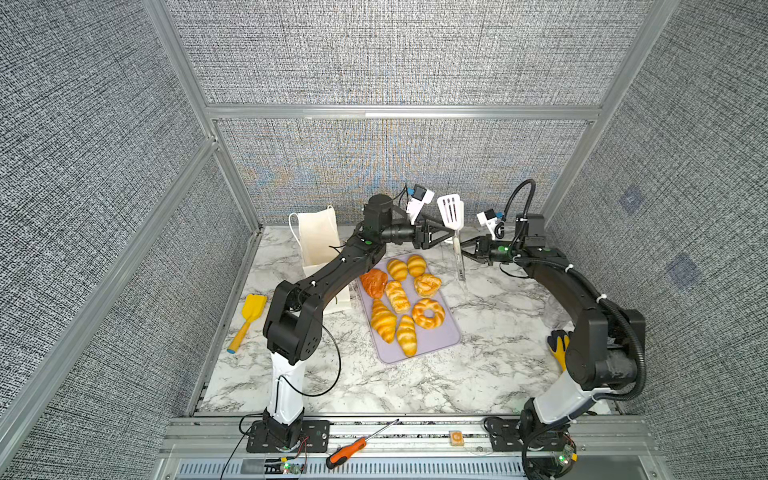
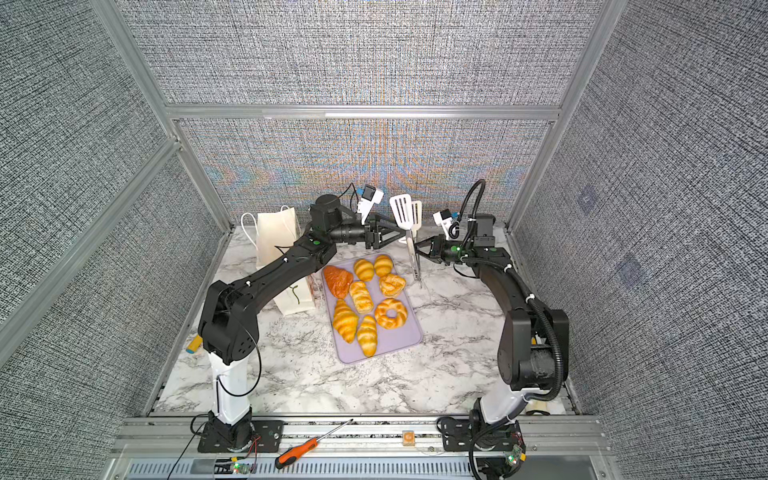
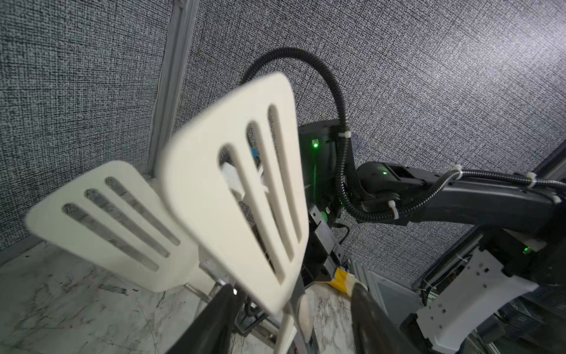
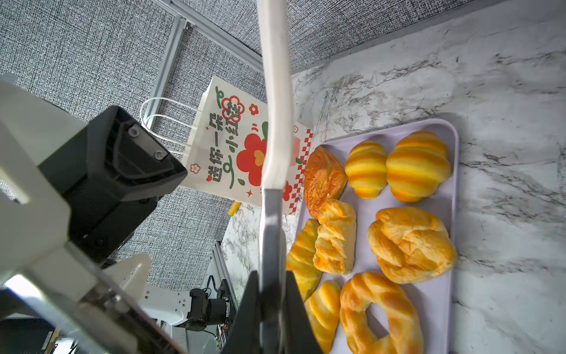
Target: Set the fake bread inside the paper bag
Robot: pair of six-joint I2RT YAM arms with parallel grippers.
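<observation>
now the right gripper (image 1: 462,250) clamps the handle of the upright slotted tongs (image 1: 451,212), left gripper (image 1: 449,233) half-open astride their neck; the fake bread (image 1: 397,296) lies nearer, below both; paper bag (image 1: 316,237) left.

Both arms stretch forward, bent inward, wrists level and facing; the left pincer (image 1: 446,231) gapes, the right pincer (image 1: 463,249) is clamped on tongs (image 1: 451,210).
</observation>
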